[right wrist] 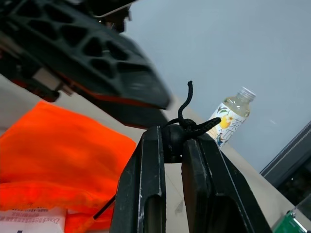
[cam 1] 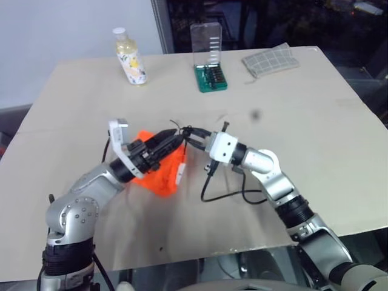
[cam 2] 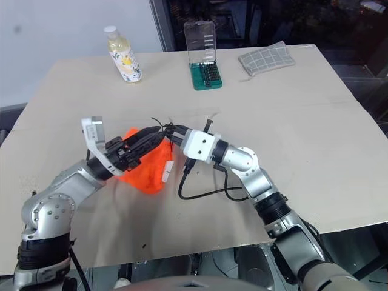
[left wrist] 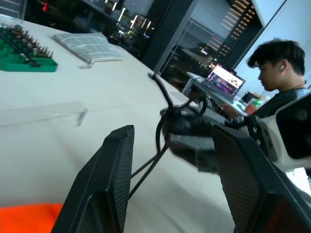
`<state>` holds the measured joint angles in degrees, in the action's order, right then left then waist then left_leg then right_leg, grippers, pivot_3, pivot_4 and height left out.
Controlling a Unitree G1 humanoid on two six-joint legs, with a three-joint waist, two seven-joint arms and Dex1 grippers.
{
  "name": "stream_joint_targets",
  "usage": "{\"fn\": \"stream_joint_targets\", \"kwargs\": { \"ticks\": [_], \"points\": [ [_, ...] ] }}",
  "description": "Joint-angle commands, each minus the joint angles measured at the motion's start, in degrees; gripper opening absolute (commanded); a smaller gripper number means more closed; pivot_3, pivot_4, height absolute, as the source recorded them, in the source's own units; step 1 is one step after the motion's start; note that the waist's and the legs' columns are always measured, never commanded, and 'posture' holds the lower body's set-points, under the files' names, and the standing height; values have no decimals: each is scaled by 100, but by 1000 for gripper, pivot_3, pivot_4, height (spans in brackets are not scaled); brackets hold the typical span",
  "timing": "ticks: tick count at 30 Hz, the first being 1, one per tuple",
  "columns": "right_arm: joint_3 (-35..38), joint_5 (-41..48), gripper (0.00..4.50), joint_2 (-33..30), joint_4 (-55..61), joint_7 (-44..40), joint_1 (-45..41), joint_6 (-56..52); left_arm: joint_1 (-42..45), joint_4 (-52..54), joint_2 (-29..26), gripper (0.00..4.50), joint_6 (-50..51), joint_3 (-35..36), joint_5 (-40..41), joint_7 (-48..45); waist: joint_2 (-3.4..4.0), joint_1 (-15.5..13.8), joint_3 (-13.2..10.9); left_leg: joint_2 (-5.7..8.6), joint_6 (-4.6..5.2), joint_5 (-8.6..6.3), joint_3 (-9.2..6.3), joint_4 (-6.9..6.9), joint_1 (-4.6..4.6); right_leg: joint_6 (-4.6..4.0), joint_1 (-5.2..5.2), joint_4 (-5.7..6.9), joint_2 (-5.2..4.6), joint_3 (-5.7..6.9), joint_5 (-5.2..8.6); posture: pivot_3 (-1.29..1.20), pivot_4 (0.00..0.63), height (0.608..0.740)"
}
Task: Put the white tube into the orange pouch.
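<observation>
Right gripper [cam 1: 193, 137], centre frame: jaws clenched on the dark cord [right wrist: 190, 124] of the orange pouch [cam 1: 162, 173]. Left gripper [cam 1: 173, 143]: jaws parted, empty, over the pouch, which hung lifted off the table [cam 1: 303, 109]. White tube [cam 1: 180, 173] sat at the pouch's right edge. Bottle [cam 1: 129, 57], upper left.

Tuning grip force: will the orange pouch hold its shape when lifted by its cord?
Probably not: the pouch hangs creased and sagging, so likely floppy. Likely light: it seems to hang from the thin cord pinched in the right gripper.
</observation>
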<state>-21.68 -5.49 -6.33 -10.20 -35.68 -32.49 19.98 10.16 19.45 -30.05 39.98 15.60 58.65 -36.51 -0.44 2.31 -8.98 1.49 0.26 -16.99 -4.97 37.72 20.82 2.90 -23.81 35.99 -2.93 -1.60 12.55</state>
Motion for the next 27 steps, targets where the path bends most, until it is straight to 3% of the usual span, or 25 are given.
{"fn": "stream_joint_targets", "kwargs": {
  "ticks": [1, 12, 17, 18, 27],
  "points": [
    [-58, -69, 38, 38, 185, 48, -108, 228, 184, 18, 105, 2567, -47, 53, 81, 94, 0, -1, 0, 0, 0, 0, -1, 0, 0, 0, 0, 0, 0, 0, 0, 0, 150, 740],
    [-123, -201, 38, 20, 156, 47, -111, 295, 208, 42, 281, 2567, 0, -30, 121, 130, -1, -2, 0, 0, 0, 0, 0, 0, 0, 0, 0, 0, 0, -1, 0, 0, 150, 740],
    [-119, -218, 38, 23, 166, 40, -94, 274, 131, 45, 275, 265, 10, -48, 123, 30, -1, -2, 0, 0, 0, 0, 0, 0, 0, 0, 0, 0, 0, -1, 0, 0, 150, 740],
    [-118, -221, 38, 23, 157, 40, -95, 274, 109, 53, 275, 66, 11, -54, 119, 15, -1, -2, 0, 0, 0, 0, 0, 0, -1, 0, 0, 1, 0, -1, 0, 0, 150, 740],
    [-88, -193, 38, 26, 133, 48, -58, 210, 120, 22, 324, 66, -62, 29, 162, 161, -1, -2, 0, 0, 0, 0, 0, 1, 0, 0, 0, 1, 0, -1, 0, 0, 150, 740]
  ]
}}
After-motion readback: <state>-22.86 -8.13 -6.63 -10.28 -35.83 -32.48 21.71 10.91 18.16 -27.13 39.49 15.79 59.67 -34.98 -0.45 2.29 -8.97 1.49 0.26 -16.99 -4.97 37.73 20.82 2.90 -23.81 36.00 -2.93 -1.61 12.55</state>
